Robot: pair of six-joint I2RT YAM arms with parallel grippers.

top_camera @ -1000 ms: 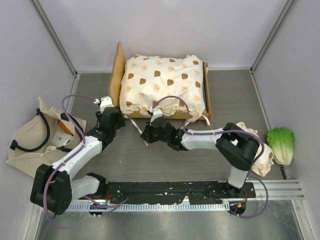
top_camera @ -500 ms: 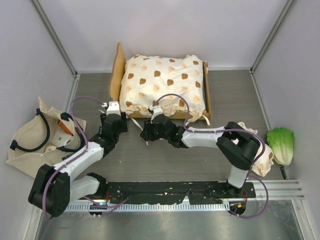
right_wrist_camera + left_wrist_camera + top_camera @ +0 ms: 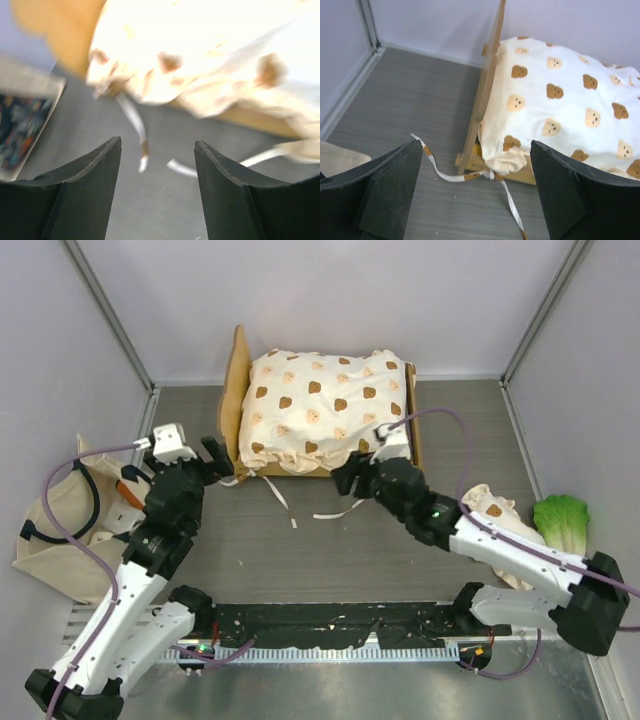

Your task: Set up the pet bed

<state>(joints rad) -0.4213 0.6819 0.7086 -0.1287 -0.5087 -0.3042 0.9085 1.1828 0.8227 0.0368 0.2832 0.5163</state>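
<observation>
**Left:** beige tote bag [image 3: 50, 545] on table edge. Left gripper [image 3: 215, 462] released, fingers spread wide, nothing between, just near-left of headboard.

**Centre, far:** pet bed [image 3: 236, 390], headboard at left, bear-print cushion [image 3: 325, 405] seated on frame. Cushion ties [image 3: 281, 502] trail loose on table at near side. Near-left tie looks knotted at corner, judged; rest likely to fasten.

**Right:** right gripper [image 3: 347, 478] released, empty, at bed's near edge. Small bear-print pillow [image 3: 528, 562] off bed, probably to place. Lettuce toy [image 3: 563, 528] far right.

**Surface and room:** grey wood-grain table [image 3: 460, 430], pale walls [image 3: 330, 300].
</observation>
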